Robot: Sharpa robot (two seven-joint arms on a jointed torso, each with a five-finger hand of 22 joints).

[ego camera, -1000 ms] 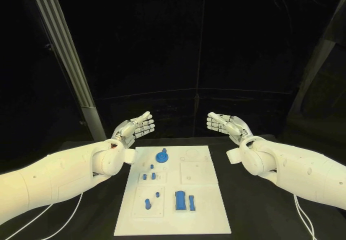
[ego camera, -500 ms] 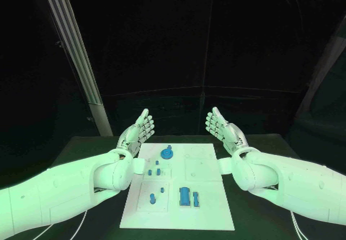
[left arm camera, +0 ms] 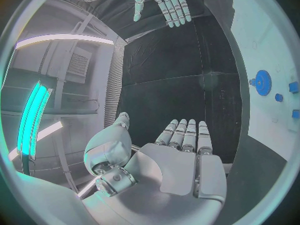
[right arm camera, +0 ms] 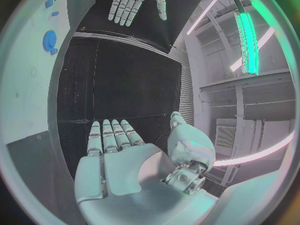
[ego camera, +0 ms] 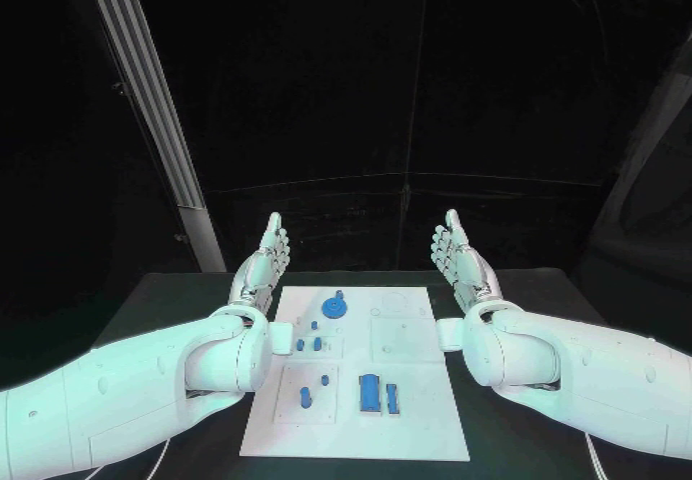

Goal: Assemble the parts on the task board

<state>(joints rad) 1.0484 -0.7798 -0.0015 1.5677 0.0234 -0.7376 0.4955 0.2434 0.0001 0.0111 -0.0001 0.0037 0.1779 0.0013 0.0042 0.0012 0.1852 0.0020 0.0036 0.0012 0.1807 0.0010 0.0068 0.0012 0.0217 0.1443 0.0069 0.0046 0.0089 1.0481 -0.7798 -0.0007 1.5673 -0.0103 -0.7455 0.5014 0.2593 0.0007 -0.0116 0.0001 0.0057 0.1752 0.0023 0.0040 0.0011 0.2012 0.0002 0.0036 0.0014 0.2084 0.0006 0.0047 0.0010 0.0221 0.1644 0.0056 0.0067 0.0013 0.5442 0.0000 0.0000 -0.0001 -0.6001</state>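
Observation:
The white task board (ego camera: 411, 420) lies in the middle of the black table. On it sit a round blue gear (ego camera: 335, 307) at the far end, small blue pegs (ego camera: 309, 343) on its left half, and a long blue block (ego camera: 369, 392) with a narrower piece (ego camera: 391, 397) beside it near the front. My left hand (ego camera: 265, 258) is raised above the board's far left corner, fingers straight and together, holding nothing. My right hand (ego camera: 459, 255) mirrors it above the far right corner, also empty. The left wrist view has the gear (left arm camera: 263, 82) and my right hand (left arm camera: 164, 2); the right wrist view has the gear (right arm camera: 50, 40) and my left hand (right arm camera: 132, 0).
A pale upright post (ego camera: 159, 130) stands behind the table at the left. Black table surface (ego camera: 188, 300) runs on both sides of the board. Dark curtain fills the background.
Both hands have turned from fingers pointing inward to fingers pointing more forward, and moved farther apart. The whole picture has shifted with the camera.

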